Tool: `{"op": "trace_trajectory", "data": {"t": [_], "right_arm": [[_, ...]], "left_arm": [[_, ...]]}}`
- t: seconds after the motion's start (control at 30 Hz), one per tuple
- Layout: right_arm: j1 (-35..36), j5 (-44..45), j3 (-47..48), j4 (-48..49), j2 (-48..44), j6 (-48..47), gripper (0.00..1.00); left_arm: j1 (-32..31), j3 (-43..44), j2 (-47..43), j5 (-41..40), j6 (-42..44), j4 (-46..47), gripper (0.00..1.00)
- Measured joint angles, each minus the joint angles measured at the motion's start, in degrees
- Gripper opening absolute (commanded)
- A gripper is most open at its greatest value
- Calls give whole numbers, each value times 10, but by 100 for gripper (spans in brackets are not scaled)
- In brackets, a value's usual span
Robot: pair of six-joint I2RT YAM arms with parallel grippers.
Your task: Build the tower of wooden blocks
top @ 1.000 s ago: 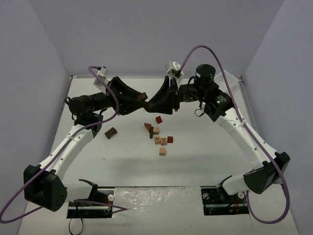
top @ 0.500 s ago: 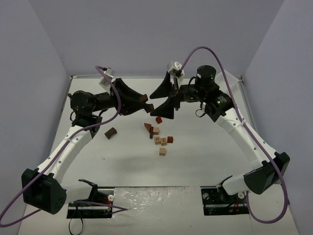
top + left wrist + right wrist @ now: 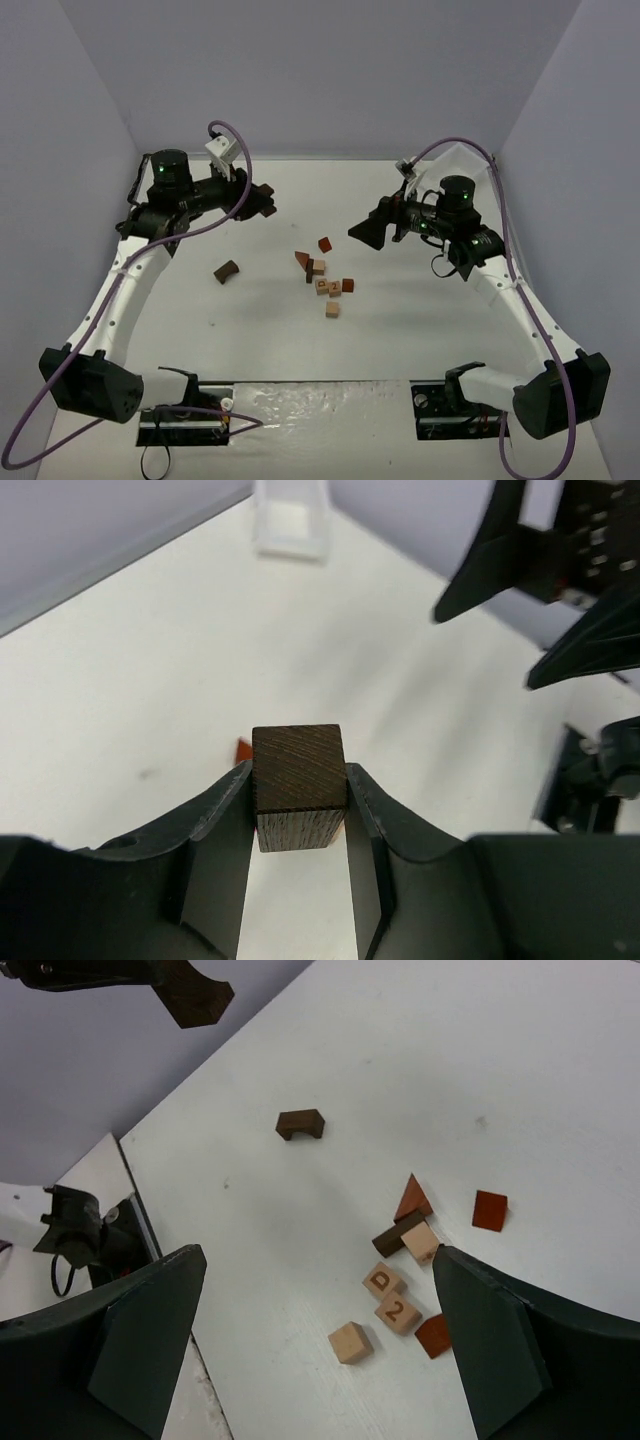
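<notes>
My left gripper (image 3: 262, 197) hangs above the table's left rear, shut on a dark brown wood cube (image 3: 298, 785) that sits between its fingertips. My right gripper (image 3: 365, 232) hovers open and empty at the right rear, its fingers (image 3: 150, 1330) spread wide. Under it lie the loose wood blocks (image 3: 322, 275), side by side in one layer. They include pale cubes printed "D" (image 3: 381, 1281) and "2" (image 3: 399, 1312), a plain pale cube (image 3: 350, 1343), a red wedge (image 3: 412, 1198) and a red-brown cube (image 3: 490, 1210). A dark arch block (image 3: 226, 271) lies apart to the left.
Grey walls close in the white table (image 3: 420, 330) at the back and on both sides. A white plastic piece (image 3: 290, 525) stands at the far edge. The arm bases and their cables (image 3: 190, 415) sit at the near edge.
</notes>
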Motion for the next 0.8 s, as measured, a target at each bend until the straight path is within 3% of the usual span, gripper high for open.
{"op": "trace_trajectory", "data": {"t": [0.17,0.3,0.57,0.8], "right_arm": [[-23,67,-47,-14,-32,12,97],[-25,105,-67,-38,-57,13,97],[-29,135,-78,-73,-94,7,97],[-31,144,-86,-93,-104,1,97]], "left_arm": [[-1,76,66,-139,109,-163,0],[-10,123,144,-246,166,-239,0],[-64,135,289,-393,200,-302,0],[-85,149,386,-460,200,-318,0]]}}
